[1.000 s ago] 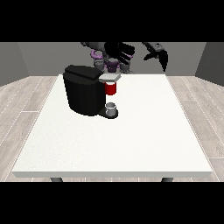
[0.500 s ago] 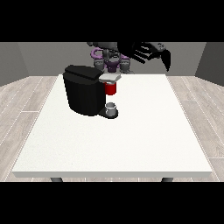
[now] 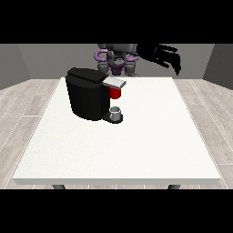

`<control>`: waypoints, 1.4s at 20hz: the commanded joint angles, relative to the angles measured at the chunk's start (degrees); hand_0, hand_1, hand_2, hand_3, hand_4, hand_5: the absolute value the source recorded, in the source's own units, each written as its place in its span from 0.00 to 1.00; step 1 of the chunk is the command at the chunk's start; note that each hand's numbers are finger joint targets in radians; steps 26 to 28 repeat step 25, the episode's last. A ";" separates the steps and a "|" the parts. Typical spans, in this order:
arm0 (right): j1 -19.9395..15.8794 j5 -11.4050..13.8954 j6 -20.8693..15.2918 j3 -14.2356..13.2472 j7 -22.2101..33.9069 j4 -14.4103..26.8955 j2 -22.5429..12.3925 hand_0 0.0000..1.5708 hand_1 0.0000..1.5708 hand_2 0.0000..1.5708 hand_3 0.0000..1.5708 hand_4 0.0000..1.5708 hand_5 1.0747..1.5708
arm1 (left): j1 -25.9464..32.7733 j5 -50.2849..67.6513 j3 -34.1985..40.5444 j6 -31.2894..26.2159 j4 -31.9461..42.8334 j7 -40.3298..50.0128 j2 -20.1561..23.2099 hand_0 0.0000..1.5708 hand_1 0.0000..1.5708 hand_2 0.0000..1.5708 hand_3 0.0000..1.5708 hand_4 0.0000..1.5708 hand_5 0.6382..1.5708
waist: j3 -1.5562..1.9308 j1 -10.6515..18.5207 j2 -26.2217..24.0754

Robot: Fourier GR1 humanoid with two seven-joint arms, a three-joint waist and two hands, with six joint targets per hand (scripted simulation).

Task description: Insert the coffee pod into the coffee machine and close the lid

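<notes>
- One view was all you had, the front view, looking across the big white table (image 3: 136, 150) at your robot (image 3: 117, 57).
- Your black coffee machine (image 3: 88, 98) stood on the table, toward the view's left and nearer the robot's side than the camera's.
- Its grey lid (image 3: 113, 82) lay flat at the top of the machine's front, sticking out toward the view's right.
- You could see a red part (image 3: 115, 93) right under the lid. It may have been the coffee pod, but you could not tell for sure.
- A small grey cup (image 3: 116, 112) sat on the machine's base, straight below the red part.
- Your hand at the view's right (image 3: 164, 55) was up in the air above the far edge of the table, well apart from the machine.
- Its fingers (image 3: 175, 63) were spread and pointed down and toward the view's right. It held nothing.
- Your other hand showed at the view's right too, overlapping the first.
- The robot's body stood behind the far edge of the table, just past the machine.
</notes>
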 commanded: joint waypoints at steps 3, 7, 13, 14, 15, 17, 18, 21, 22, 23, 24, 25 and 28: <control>-3.42 0.00 -1.18 -1.26 -1.02 2.50 0.94 0.00 0.00 0.00 0.00 0.00 1.00 | -2.64 1.58 0.72 -1.04 -0.20 0.53 0.95 0.00 0.00 0.00 0.00 0.16 1.00 | 0.01 1.74 2.93; -5.12 -1.49 0.27 -3.83 -2.13 4.83 -1.52 0.00 0.00 0.00 0.00 0.00 1.00 | -4.36 3.02 0.16 -1.89 -2.62 4.20 0.99 0.00 0.00 0.00 0.00 0.18 1.00 | 0.03 2.84 3.55; -6.35 -1.83 -0.95 -3.95 -3.75 4.28 0.80 0.00 0.00 0.00 0.00 0.00 1.00 | -2.89 1.92 0.46 -1.08 0.42 -1.49 0.60 0.00 0.00 0.00 0.00 0.20 1.00 | 0.00 1.08 4.76; -4.71 -1.52 -1.43 -3.29 -3.91 4.65 2.28 0.00 0.00 0.00 0.00 0.00 1.00 | -2.05 2.03 0.48 -1.49 0.11 -0.35 1.10 0.00 0.00 0.00 0.00 0.22 1.00 | 0.01 0.93 2.70; -3.74 -2.68 1.34 -4.11 -6.52 4.68 0.49 0.00 0.00 0.00 0.00 0.00 1.00 | -2.67 2.96 0.77 -1.24 -1.05 1.08 0.74 0.00 0.00 0.00 0.00 0.22 1.00 | 0.03 0.03 2.89; -2.93 -3.01 1.37 -3.29 -8.14 3.80 3.19 0.00 0.00 0.00 0.00 0.00 1.00 | -1.34 2.11 0.89 -1.48 -0.43 0.06 1.71 0.00 0.00 0.00 0.00 0.21 1.00 | 0.02 -0.17 1.69; 0.49 -2.41 -0.16 -1.74 -9.93 2.93 6.57 0.00 0.00 0.00 0.00 0.00 1.00 | -0.05 2.86 1.75 -1.93 0.60 0.05 2.08 0.00 0.00 0.00 0.00 0.21 1.00 | 0.02 -1.68 -0.18; 4.18 -3.86 2.92 -1.86 -13.69 2.27 6.55 0.00 0.00 0.00 0.00 0.14 1.00 | 3.89 3.11 0.81 -2.64 -0.80 1.57 1.61 0.00 0.00 0.00 0.00 0.16 1.00 | 0.05 -2.79 -3.93; 6.53 -3.92 2.61 0.40 -15.36 1.50 8.24 0.00 0.00 0.00 0.00 0.12 1.00 | 4.22 1.65 0.14 -0.68 0.84 0.36 0.00 0.00 0.00 0.00 0.00 0.17 1.00 | 0.04 -4.62 -3.90; 7.77 -5.99 -0.17 2.49 -14.83 1.19 8.27 0.00 0.00 0.00 0.00 0.12 1.00 | 2.29 1.48 -0.39 -0.43 1.50 2.03 -0.29 0.00 0.00 0.00 0.00 0.17 1.00 | 0.03 -3.21 -5.48; 8.73 -7.06 3.43 1.94 -14.64 0.08 8.30 0.00 0.00 0.00 0.00 0.17 1.00 | 4.39 2.50 1.90 -1.33 2.89 0.57 1.56 0.00 0.00 0.00 0.00 0.17 1.00 | 0.03 -5.52 -7.25; 8.86 -8.53 -0.01 4.21 -13.11 -0.16 8.33 0.00 0.00 0.00 0.00 0.17 1.00 | 5.68 0.52 -1.33 -1.02 4.55 -1.56 -1.05 0.00 0.00 0.00 0.00 0.17 1.00 | 0.01 -3.84 -7.33; 8.86 -8.53 -0.01 4.21 -13.11 -0.16 8.33 0.00 0.00 0.00 0.00 0.17 1.00 | 5.68 0.52 -1.33 -1.02 4.55 -1.56 -1.05 0.00 0.00 0.00 0.00 0.17 1.00 | 0.01 -3.84 -7.33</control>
